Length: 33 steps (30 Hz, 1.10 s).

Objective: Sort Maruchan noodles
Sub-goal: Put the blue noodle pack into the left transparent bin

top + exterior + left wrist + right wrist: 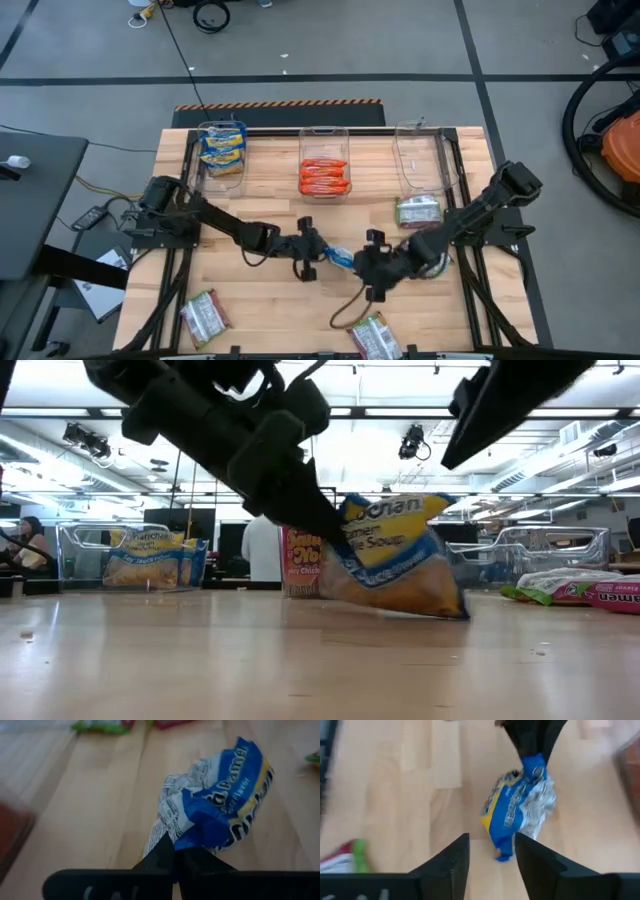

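A yellow-and-blue Maruchan packet (pixel 338 258) sits at the table's middle, crumpled at one end. My left gripper (pixel 312 250) is shut on that end; it also shows in the low view (pixel 325 530). My right gripper (pixel 492 865) is open just to the packet's right, and the packet's blue corner (pixel 503 854) reaches between its fingertips without clear contact. Silvery-white packets with green and pink lie flat on the table on the right (pixel 418 212), near left (pixel 205 316) and at the near edge (pixel 375 336). My left gripper pinches the packet's crumpled blue end (pixel 195 832) between its two shut fingers (pixel 162 855), coming slanting down from the table's left. The packet (pixel 400 560) slants down from the hold. Whether its lower edge (pixel 400 605) rests on the table I cannot tell.
Three clear bins stand along the far edge: the left one (pixel 205 170) holds yellow-and-blue packets, the middle one (pixel 324 135) orange-red packets, and the right one (pixel 420 160) shows none. Another green-and-pink packet (pixel 440 262) lies beneath my right arm. A cable (pixel 345 312) loops from my right gripper.
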Tool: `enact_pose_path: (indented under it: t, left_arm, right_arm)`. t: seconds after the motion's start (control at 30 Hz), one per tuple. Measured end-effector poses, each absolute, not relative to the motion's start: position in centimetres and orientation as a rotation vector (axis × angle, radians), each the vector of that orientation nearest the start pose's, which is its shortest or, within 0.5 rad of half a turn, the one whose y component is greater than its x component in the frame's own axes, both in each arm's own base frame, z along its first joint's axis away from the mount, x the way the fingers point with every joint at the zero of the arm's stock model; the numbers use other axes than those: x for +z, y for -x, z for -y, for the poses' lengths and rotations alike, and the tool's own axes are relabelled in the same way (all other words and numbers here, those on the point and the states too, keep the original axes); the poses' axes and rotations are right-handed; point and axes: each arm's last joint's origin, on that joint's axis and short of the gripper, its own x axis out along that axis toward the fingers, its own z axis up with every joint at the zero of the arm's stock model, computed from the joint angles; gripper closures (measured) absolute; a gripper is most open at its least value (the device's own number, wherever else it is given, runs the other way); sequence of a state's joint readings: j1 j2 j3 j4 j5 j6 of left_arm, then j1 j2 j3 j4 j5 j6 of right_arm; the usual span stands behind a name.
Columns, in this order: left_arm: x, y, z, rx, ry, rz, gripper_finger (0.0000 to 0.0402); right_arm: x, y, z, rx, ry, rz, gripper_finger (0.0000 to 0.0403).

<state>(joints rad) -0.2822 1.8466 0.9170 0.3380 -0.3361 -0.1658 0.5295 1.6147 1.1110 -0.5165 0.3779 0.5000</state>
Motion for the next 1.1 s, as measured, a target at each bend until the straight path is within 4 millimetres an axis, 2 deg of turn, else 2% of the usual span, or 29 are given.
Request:
enact_pose_path:
  t: [0.1, 0.23, 0.4, 0.63, 0.87, 1.1]
  left_arm:
    - [15.2, -35.1, 9.1, 0.106, -0.003, -0.553, 0.0392]
    - [16.1, -35.0, 9.3, 0.094, 0.025, -0.529, 0.0392]
    - [16.1, -34.8, 9.3, 0.106, 0.099, -0.544, 0.0393]
    - [15.4, -34.4, 8.7, 0.165, 0.244, -0.634, 0.0393]
    - [15.3, -34.2, 8.5, 0.193, 0.357, -0.657, 0.0394]
    - [16.8, -33.4, 9.1, 0.137, 0.372, -0.67, 0.0394]
  right_arm:
    - [21.0, -28.5, -16.2, -0.166, 0.042, -0.903, 0.0221]
    - [20.2, -29.4, -15.4, -0.255, -0.006, -0.888, 0.0209]
    - [19.5, -30.5, -14.2, -0.201, -0.081, -0.949, 0.0217]
    - [18.9, -30.9, -14.6, -0.081, -0.094, -0.995, 0.0221]
    - [18.5, -31.5, -14.5, -0.122, -0.058, -0.945, 0.0212]
    - [17.2, -31.4, -13.7, -0.187, -0.007, -1.03, 0.0242]
